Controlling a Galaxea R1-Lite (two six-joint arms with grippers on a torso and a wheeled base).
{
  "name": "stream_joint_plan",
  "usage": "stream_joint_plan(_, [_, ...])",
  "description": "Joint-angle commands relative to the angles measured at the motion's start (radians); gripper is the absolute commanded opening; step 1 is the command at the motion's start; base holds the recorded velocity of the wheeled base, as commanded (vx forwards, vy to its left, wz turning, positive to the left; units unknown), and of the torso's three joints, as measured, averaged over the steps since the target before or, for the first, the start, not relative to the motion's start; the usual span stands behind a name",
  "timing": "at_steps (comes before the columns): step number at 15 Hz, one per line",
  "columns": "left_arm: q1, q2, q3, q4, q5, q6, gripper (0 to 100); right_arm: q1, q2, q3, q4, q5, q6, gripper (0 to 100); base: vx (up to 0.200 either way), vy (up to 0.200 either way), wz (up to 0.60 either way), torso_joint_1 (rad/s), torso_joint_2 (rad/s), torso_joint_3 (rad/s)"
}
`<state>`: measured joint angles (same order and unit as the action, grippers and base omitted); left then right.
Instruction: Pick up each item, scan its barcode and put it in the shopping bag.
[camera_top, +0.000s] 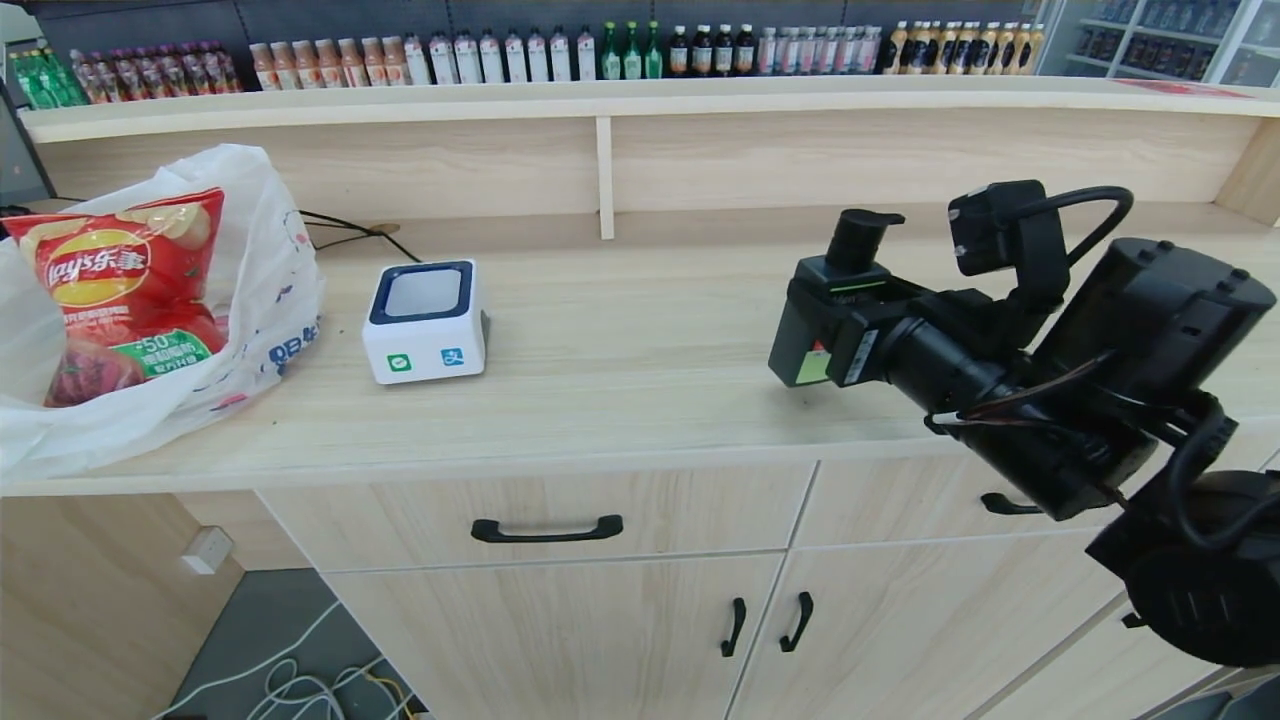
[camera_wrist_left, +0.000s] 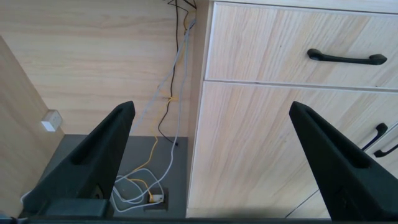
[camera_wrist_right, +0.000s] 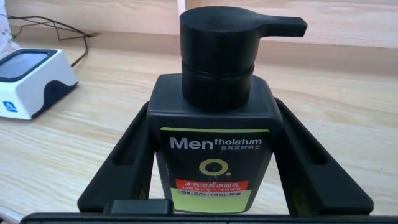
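**Pale-wood shop counter (camera_top: 640, 370): pump bottle (camera_top: 862, 240) gripped on the right**

Behind the counter, a raised shelf (camera_top: 640, 100) lined with a row of drinks bottles (camera_top: 620, 50).

At the counter's left end, a white plastic shopping bag (camera_top: 270, 300), lying open, with a red chip packet (camera_top: 125, 285) inside it and showing at the mouth.

Just beside the bag, toward the middle, a white box scanner (camera_top: 425, 325) with its dark-framed window facing up.

Well apart from the scanner, over the counter's right part: right gripper (camera_top: 835, 335), closed from both sides on the black pump bottle, held upright with the pump head on top and the green-and-red label toward the wrist camera. Cannot tell whether its base touches the wood.

Below the counter's edge: left gripper (camera_wrist_left: 214, 165), fingers spread wide with nothing between them, hanging before the cabinet front (camera_wrist_left: 261, 149) and above loose cables (camera_wrist_left: 146, 186) on the grey floor.
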<state>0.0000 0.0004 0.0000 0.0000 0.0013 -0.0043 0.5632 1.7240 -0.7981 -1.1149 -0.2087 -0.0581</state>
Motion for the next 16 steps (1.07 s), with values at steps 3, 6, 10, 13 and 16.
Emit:
stream_joint_plan(3, [0.0, 0.0, 0.0, 0.0, 0.0, 0.0, 100, 0.0, 0.045, 0.002, 0.001, -0.006, 0.0, 0, 0.0, 0.0, 0.0, 0.0, 0.0, 0.0])
stream_joint_plan(6, [0.0, 0.0, 0.0, 0.0, 0.0, 0.0, 100, 0.0, 0.057, -0.027, 0.001, -0.006, 0.001, 0, 0.0, 0.0, 0.0, 0.0, 0.0, 0.0])
stream_joint_plan(10, [0.0, 0.0, 0.0, 0.0, 0.0, 0.0, 100, -0.002, 0.065, -0.036, 0.001, -0.004, 0.003, 0, 0.0, 0.0, 0.0, 0.0, 0.0, 0.0])
stream_joint_plan(13, [0.0, 0.0, 0.0, 0.0, 0.0, 0.0, 100, 0.0, 0.08, -0.043, 0.001, -0.006, 0.001, 0, 0.0, 0.0, 0.0, 0.0, 0.0, 0.0])
stream_joint_plan(16, [0.0, 0.0, 0.0, 0.0, 0.0, 0.0, 100, -0.002, 0.085, -0.059, 0.001, -0.004, 0.004, 100, 0.0, 0.0, 0.0, 0.0, 0.0, 0.0])
